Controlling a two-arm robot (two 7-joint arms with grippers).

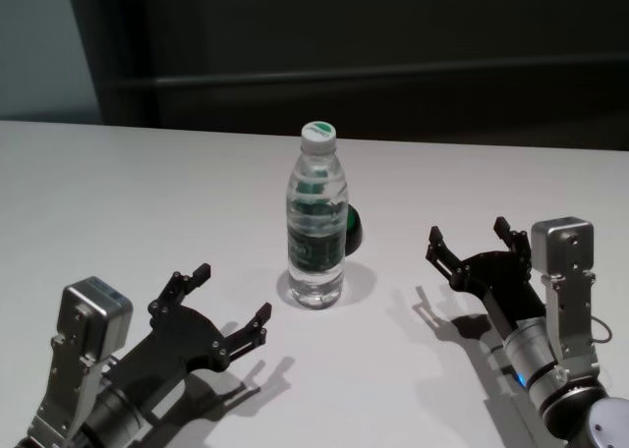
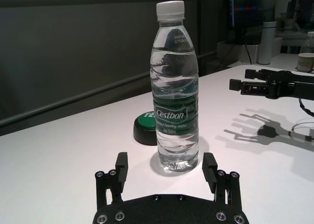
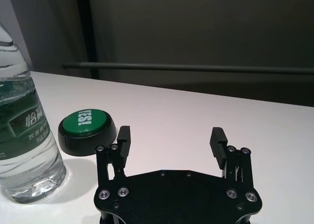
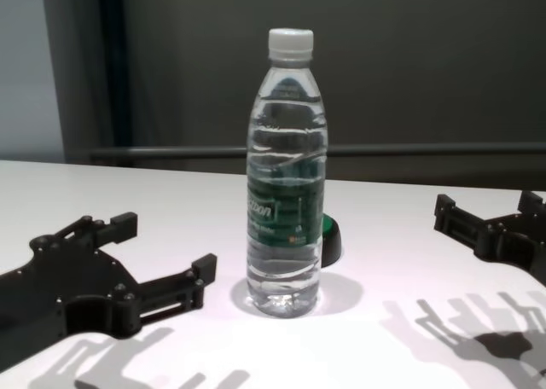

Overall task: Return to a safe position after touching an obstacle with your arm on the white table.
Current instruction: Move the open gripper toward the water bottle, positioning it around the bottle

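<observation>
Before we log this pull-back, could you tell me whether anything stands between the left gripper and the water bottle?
Nothing visible does. The left gripper is open and faces the water bottle across bare white table, apart from it. The green button sits behind the bottle, out of the way. The right gripper, also open, waits off to the bottle's right.

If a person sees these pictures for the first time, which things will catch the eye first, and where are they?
The eye goes first to the water bottle, standing upright with its cap on near the middle of the white table. On each side of it an open, empty black pincer is apart from it: the left pincer at its near left, the right pincer at its right. A black-and-green button sits just behind the bottle.
</observation>
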